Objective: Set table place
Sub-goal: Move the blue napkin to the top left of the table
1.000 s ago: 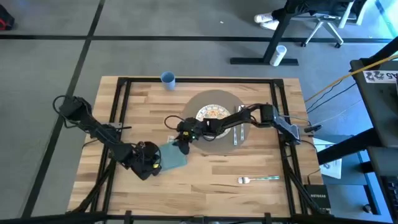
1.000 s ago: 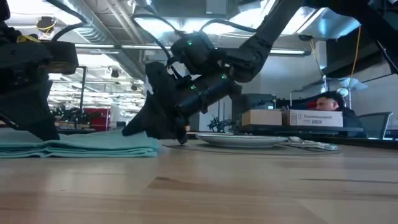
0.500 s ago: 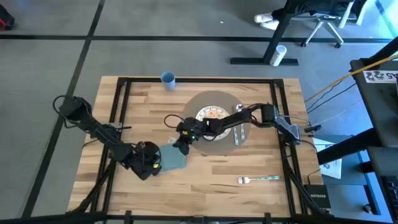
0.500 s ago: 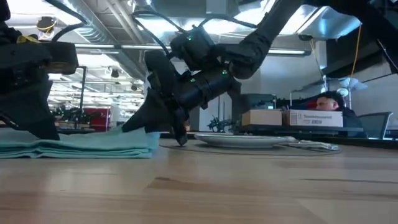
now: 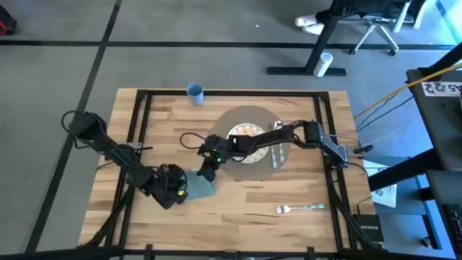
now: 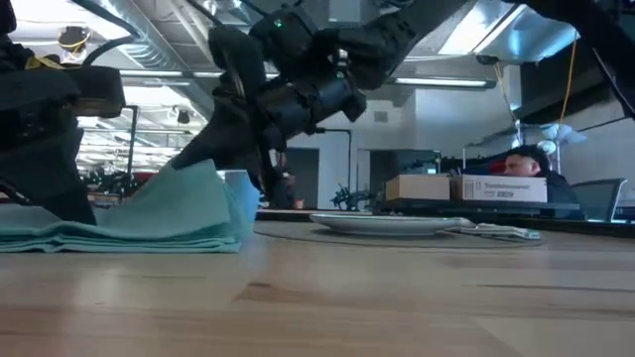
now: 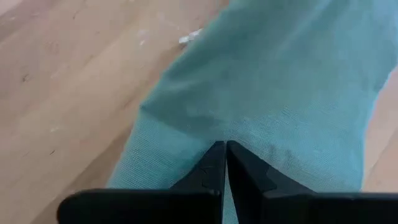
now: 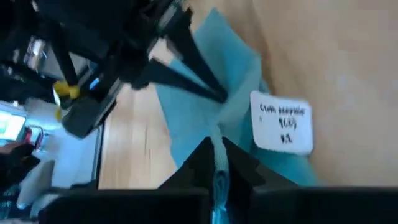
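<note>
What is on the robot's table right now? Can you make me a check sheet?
Surface: wood table, black frame around it.
Job's things: round grey mat with a patterned plate on it; cutlery on the mat's right side; teal napkin left of the mat; fork near the front edge; blue cup at the back edge.
Clutter: black Netgear box at the front right corner.
Pincers: right pincer shut on the napkin's edge, which is lifted off the table; left pincer shut on the napkin's other end.
Cables: cable looped at the right arm.
Surroundings: grey floor, office chair, a person behind the table.
</note>
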